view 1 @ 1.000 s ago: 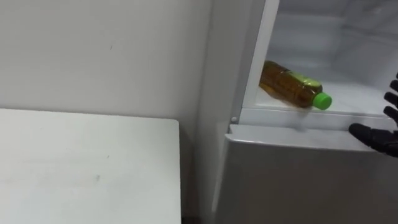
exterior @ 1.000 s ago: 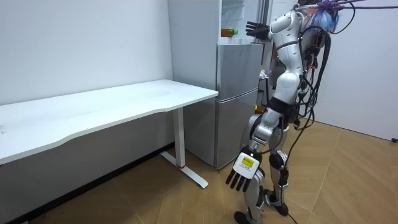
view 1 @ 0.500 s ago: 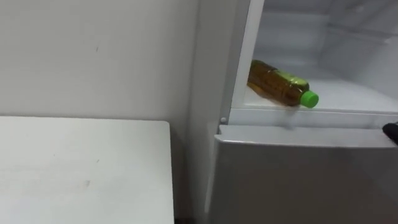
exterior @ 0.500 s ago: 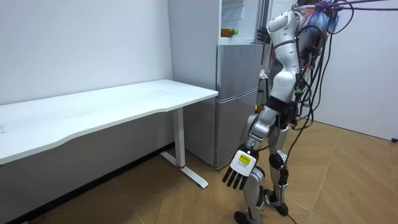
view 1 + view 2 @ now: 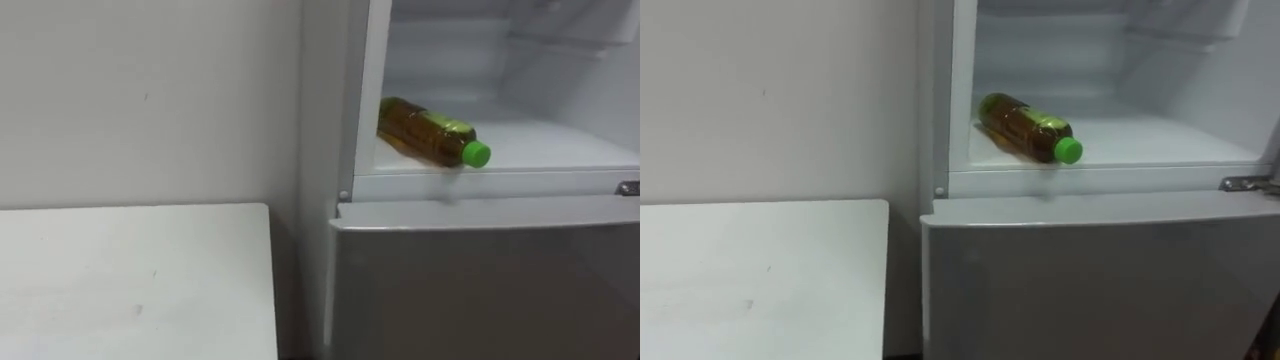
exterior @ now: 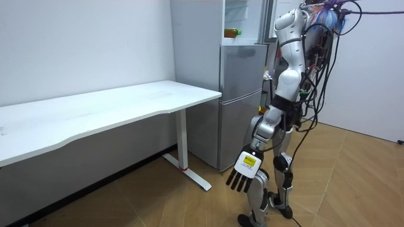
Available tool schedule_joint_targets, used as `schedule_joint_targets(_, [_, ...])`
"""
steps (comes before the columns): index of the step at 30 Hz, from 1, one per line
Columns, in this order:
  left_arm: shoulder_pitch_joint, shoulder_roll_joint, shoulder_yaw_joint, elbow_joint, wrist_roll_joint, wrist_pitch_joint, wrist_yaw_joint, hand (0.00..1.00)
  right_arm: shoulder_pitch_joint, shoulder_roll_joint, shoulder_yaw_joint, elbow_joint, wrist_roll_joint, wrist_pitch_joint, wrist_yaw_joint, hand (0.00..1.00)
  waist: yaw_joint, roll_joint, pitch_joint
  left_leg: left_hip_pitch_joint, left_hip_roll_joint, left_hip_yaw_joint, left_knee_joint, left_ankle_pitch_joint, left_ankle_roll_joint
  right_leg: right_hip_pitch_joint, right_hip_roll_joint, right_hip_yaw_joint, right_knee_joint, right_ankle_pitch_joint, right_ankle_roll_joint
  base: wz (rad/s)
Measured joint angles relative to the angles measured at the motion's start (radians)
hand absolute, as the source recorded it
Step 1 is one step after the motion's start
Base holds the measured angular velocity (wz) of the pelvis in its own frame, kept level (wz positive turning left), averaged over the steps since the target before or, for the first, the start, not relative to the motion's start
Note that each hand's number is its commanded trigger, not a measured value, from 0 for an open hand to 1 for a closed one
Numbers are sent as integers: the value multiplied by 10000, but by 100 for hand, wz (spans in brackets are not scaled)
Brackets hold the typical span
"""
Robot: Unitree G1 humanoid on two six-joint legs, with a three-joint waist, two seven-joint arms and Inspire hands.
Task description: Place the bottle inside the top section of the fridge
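Fingers (image 6: 237, 184) on the left hand (image 6: 246, 165) hang straight and loose, pointing down at the wooden floor (image 6: 189, 208) beside the robot's thigh, and the robot stands upright right in front of the fridge. Up top, the bottle (image 5: 425, 132) is in the upper fridge (image 5: 560, 140), lying on its side on the white shelf floor, close to the front left corner of the compartment. Its long axis runs on a diagonal: base toward the back left, green cap (image 5: 477, 154) aimed at the front right, and that cap sits right at the shelf's front lip. To the cap's right, the shelf floor runs wide and white toward the right wall, with the back wall well behind. Below the lip, the grey lower door (image 5: 480, 280) is shut, a small metal hinge bracket (image 5: 628, 187) at its top right corner. Off to the left, the white counter (image 5: 130, 280) brings its right edge just beside the fridge's side, a narrow dark gap between them and a pale wall (image 5: 150, 100) behind.
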Motion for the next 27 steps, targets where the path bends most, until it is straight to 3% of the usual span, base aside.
schedule_joint_targets(15, [-11,-33,185,-120,-186,14,91,0,-600,-50,-948,1153,366,-177,-1186,0,-179,14,8,-94,8,189,-19,1,-5,-213,19,214,-15,-13,17,-4])
schedule_joint_targets(21, [-2,-12,477,-114,-369,13,220,0,-1356,-510,-949,2551,380,-174,-1637,0,-290,9,13,-111,7,195,-38,0,-5,-223,18,250,-12,-25,30,0])
schedule_joint_targets(27, [53,-3,477,-116,-361,9,181,0,-1836,-1242,-1023,3332,494,-178,-1724,0,-541,-43,7,-137,3,194,-42,1,-5,-220,22,259,-8,-24,29,0])
